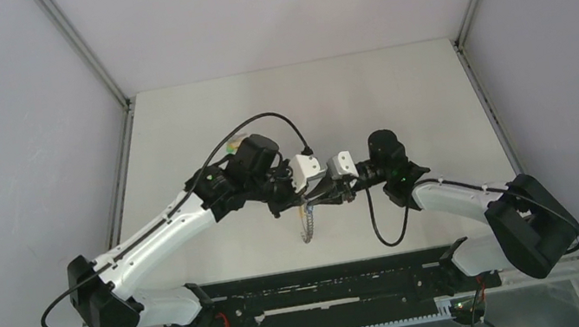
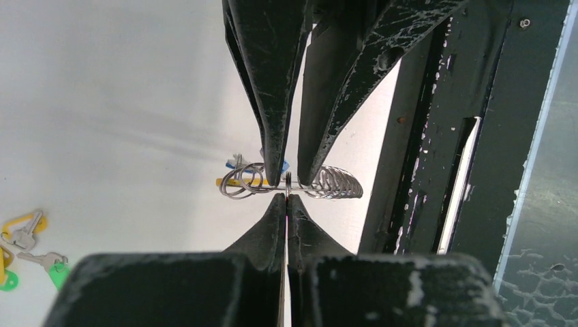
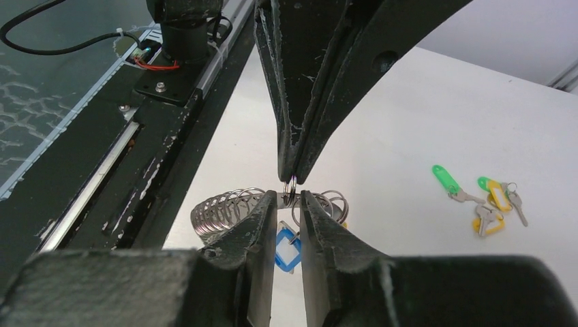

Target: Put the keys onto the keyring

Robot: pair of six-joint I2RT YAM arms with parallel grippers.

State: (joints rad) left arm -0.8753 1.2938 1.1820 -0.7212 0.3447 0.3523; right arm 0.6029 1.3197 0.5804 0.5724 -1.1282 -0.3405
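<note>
White table (image 1: 398,94); left fingers (image 2: 272,225) pinch keyring (image 2: 334,182) between right fingers (image 3: 255,228).

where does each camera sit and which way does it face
Top external: above and behind the arms, facing down at the white table; both whole arms show, bases nearest.
Left wrist: on the left arm, facing along its left claw, shut on the silvery coiled metal keyring; the right claw opposite.
Right wrist: on the right arm, facing back at them, its own parted fingers in front.
Shared: both wrist views show the keyring and loose keys with green and yellow plastic heads.
</note>
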